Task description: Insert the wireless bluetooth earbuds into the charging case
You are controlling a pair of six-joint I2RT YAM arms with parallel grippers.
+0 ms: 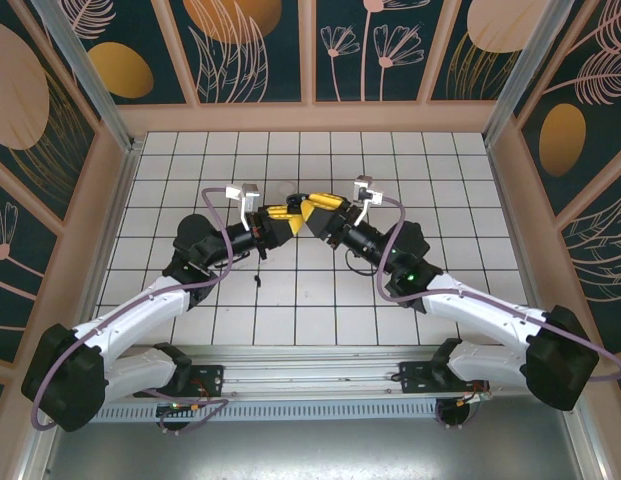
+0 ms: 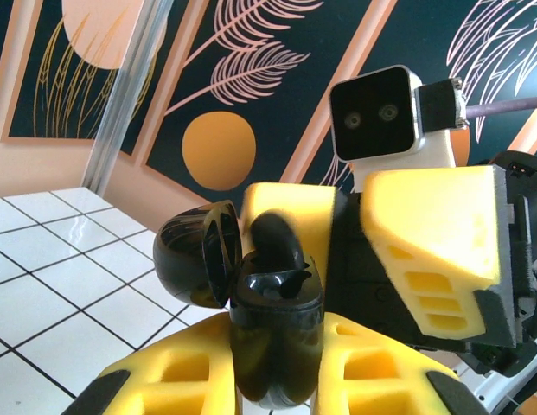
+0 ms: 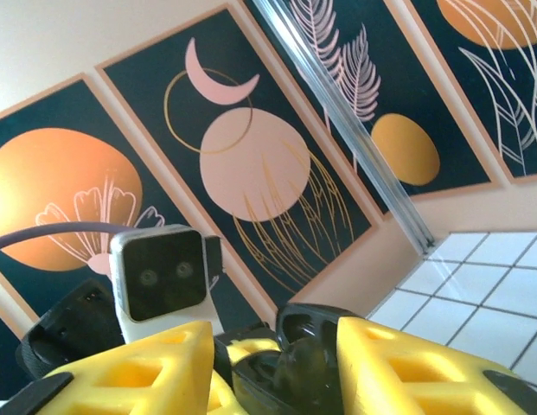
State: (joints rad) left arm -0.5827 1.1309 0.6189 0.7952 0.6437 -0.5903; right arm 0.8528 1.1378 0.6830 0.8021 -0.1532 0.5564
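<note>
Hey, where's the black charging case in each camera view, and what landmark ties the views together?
Top external: charging case, a small dark bit at centre where the two yellow hands meet.
Left wrist: bottom centre, lid open, gripped by the left hand.
Right wrist: bottom centre, seen between the fingers of the right hand.
Shared landmark: the white tiled table.

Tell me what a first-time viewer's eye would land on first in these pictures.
The left gripper and the right gripper meet nose to nose above the middle of the white tiled table. In the left wrist view, the left gripper's yellow fingers clamp a glossy black charging case with its lid swung open. A black earbud stands in its mouth, with the right gripper's fingers apart just behind it.
</note>
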